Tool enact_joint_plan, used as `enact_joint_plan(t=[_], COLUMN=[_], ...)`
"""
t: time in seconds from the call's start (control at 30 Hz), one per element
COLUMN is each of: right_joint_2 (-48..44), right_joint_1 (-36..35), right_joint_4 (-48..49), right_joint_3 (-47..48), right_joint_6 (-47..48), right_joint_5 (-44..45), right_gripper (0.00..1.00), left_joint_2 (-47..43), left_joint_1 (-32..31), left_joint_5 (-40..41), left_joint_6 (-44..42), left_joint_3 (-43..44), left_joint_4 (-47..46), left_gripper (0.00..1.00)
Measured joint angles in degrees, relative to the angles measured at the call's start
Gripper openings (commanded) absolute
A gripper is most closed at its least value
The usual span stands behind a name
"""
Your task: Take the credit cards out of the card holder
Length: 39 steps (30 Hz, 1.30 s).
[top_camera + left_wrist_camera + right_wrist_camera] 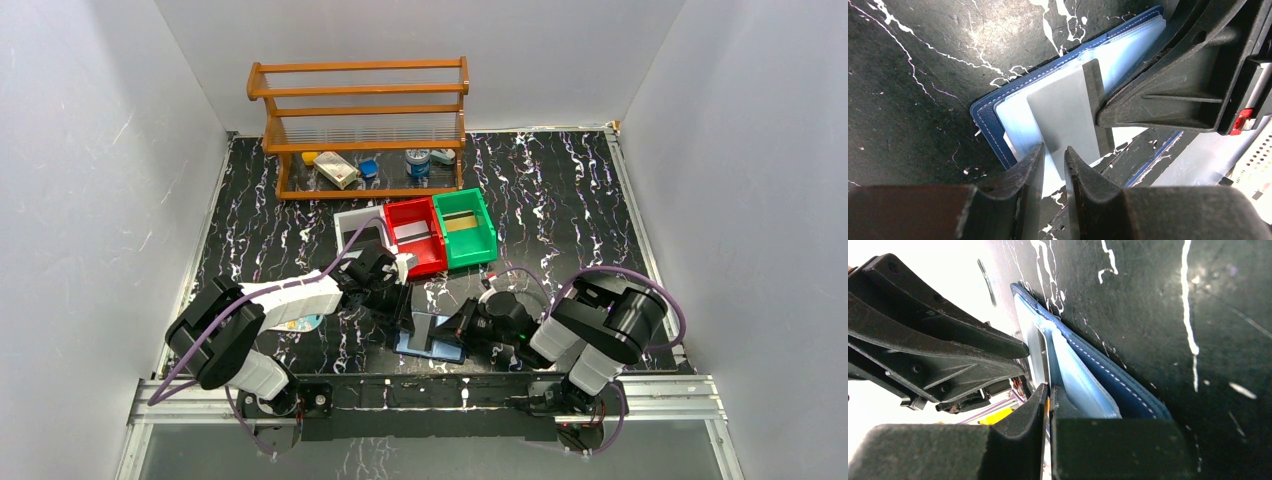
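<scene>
Left pincer [1054, 150]: fingers a slit apart at the near edge of the grey card [1065, 112]. Whether they hold it cannot be told; likely steadying. Right pincer [1048, 390]: closed on that card's striped edge, probably to draw it out. Card holder [988, 117] lies open just beyond the left fingertips, flat on the table [923, 75]: navy cover, stitched border, pale blue sleeves.

Overhead rear view; both wrist cameras close on card holder [1015, 120]
</scene>
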<state>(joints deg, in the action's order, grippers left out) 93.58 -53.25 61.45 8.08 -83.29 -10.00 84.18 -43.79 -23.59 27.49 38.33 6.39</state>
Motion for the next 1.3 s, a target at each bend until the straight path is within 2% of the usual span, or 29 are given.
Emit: enact_joint_plan(t=[0.13,0.33,0.47,0.83,0.9,1.1,1.3], right_joint_2=[0.0,-1.3,-1.2,4.2,4.6,6.5,5.9], right_joint_1=[0.0,0.0,0.0,0.0,0.1,0.3,0.3], right_joint_4=[1.3,1.4,1.2,6.3,7.0,9.1,9.0], right_joint_3=[-1.0,-1.9,-1.9,-0.6,-0.6,-0.6,-1.0], right_joint_6=[-0.8,-1.1,-1.0,-2.1,-2.2,-2.3,-2.3], right_joint_5=[0.3,0.9,0.9,-0.4,-0.5,-1.1,-0.6], right_gripper=[0.1,0.17,0.19,0.26,0.26,0.14,0.13], left_joint_2=[0.0,0.0,0.0,0.2,0.3,0.5,0.5], left_joint_1=[0.0,0.0,0.0,0.0,0.0,0.1,0.1], left_joint_5=[0.1,0.2,0.2,0.0,-0.1,-0.4,-0.4], left_joint_6=[0.0,-0.4,-0.8,-1.4,-1.4,-1.5,-1.5], left_joint_3=[0.0,0.0,0.0,0.0,0.1,0.1,0.1], left_joint_4=[0.0,0.1,0.3,0.4,0.3,0.3,0.4], left_gripper=[0.2,0.17,0.15,0.09,0.09,0.07,0.07])
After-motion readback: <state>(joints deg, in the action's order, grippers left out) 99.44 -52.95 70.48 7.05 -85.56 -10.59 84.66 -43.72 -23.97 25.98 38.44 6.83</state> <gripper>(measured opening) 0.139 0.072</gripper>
